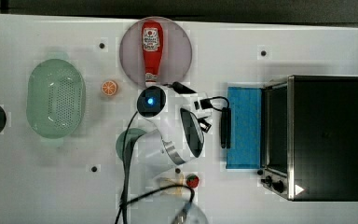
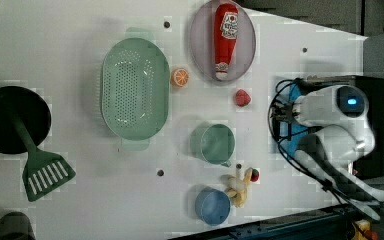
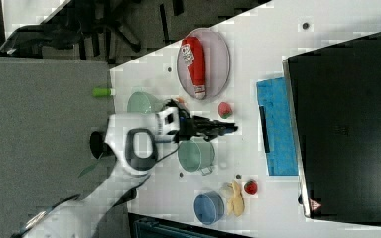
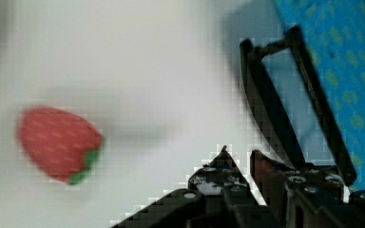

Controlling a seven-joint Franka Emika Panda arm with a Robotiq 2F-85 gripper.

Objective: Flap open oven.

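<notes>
On table: one oven [image 1: 326, 137] (door down)

The gripper [image 4: 237, 159] fingertips sit close together beside the oven's black handle [image 4: 271, 109]; a strawberry [image 4: 57, 142] lies apart.

My top view looks straight down on the table [image 1: 242, 46], with the oven [image 1: 326, 135] at the top view's right. My left view looks down too, from farther off, the oven [image 2: 377, 130] at the left view's right edge behind my arm. My right view sits higher and catches floor beyond the table [image 3: 278, 29]. The wrist view hangs close above the tabletop. All but the top view share the strawberry [image 4: 59, 142] near my gripper [image 3: 230, 129].
</notes>
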